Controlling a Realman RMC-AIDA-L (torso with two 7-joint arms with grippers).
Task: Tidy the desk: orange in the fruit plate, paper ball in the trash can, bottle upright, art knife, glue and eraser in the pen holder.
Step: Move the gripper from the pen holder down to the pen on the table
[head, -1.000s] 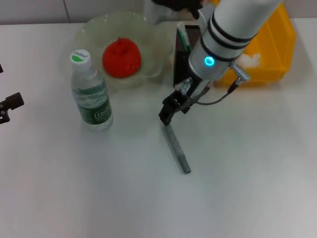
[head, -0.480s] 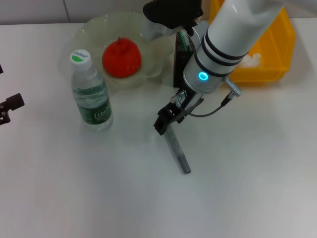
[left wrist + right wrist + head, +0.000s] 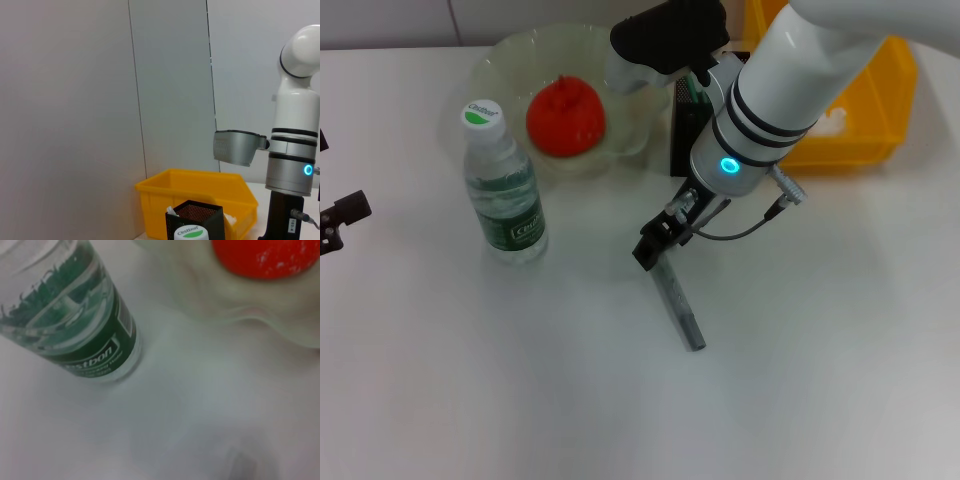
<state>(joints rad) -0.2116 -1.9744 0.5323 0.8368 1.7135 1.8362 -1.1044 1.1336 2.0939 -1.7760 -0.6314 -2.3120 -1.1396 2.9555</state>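
Since a second ago the right end effector has slipped lower, from just above the far tip of the knife to right over it.

Nearest on the white surface lies the grey art knife, flat and slanted. The right end effector hangs at its far end; whether its fingers are open or closed cannot be told. To the left a water bottle stands upright. The left end effector sits idle at the left edge, its fingers open. Farther back, the orange rests in the pale fruit plate. Beside it stands the black mesh pen holder, then a yellow bin.

The step in hand looks like picking up the knife. Next, the fingers need to close around it, lift, and carry it to the pen holder.
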